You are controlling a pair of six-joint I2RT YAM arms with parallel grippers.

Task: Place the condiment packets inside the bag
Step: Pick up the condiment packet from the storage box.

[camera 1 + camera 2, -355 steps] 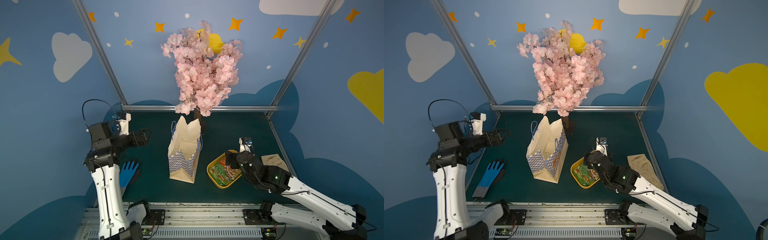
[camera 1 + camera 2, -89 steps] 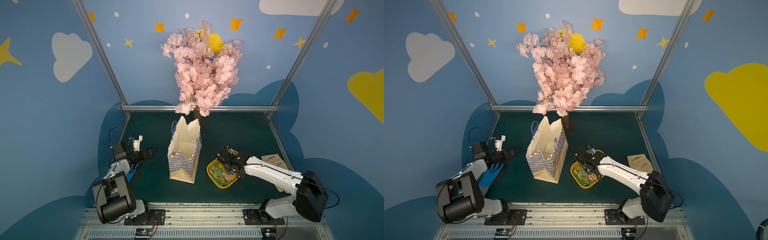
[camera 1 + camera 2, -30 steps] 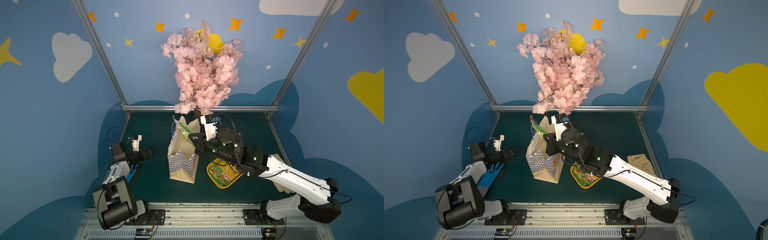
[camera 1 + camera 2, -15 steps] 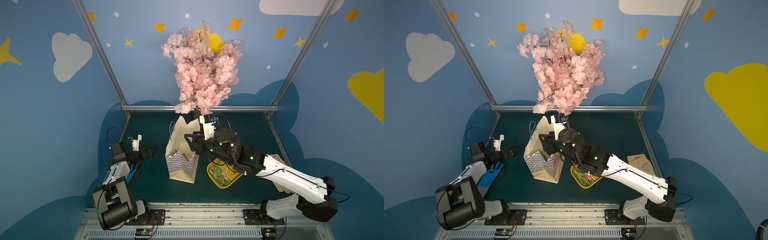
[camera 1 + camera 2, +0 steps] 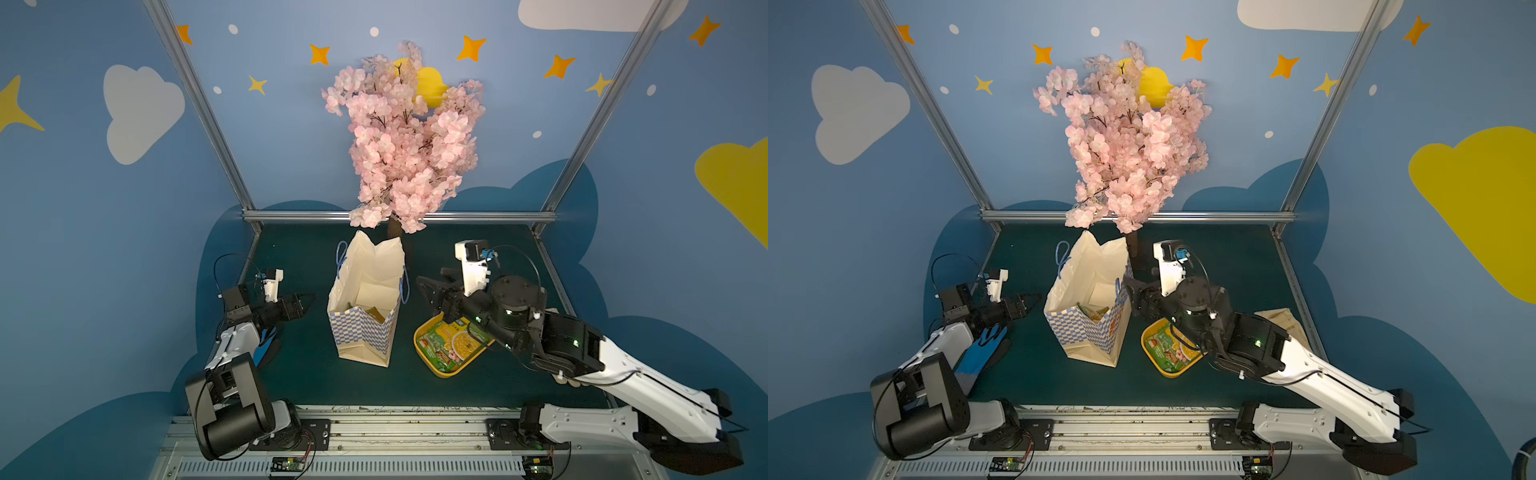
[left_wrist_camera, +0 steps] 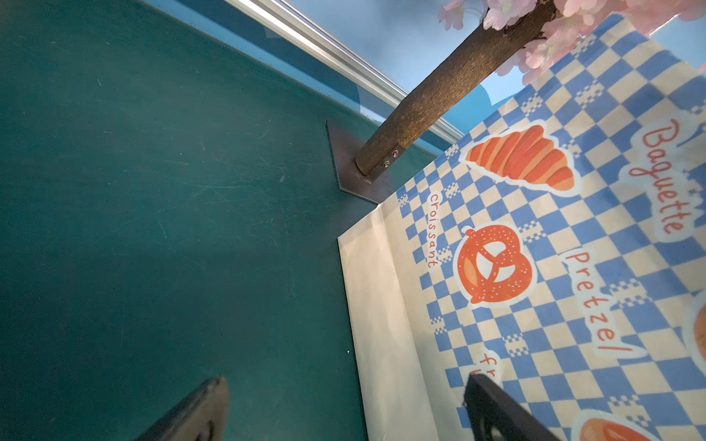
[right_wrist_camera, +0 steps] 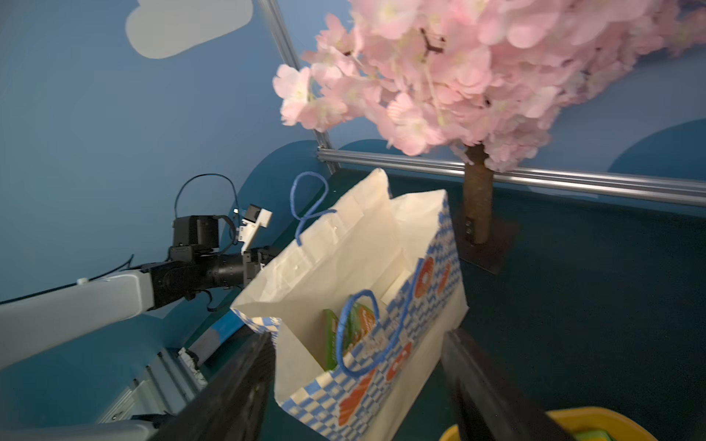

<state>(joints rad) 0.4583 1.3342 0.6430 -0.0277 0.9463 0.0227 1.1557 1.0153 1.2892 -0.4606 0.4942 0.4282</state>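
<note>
1 packet (image 7: 329,340) inside bag (image 5: 365,266), right tool (image 5: 432,286) beside it

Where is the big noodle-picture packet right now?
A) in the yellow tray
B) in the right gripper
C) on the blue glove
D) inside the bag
A: the noodle packet lies flat in the yellow tray, and the right gripper is open and empty.

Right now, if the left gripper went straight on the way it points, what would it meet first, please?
Most likely the bag: the open left gripper faces its checkered side, near the edge toward the tree trunk. Nothing shows between them, though depth is unclear.
</note>
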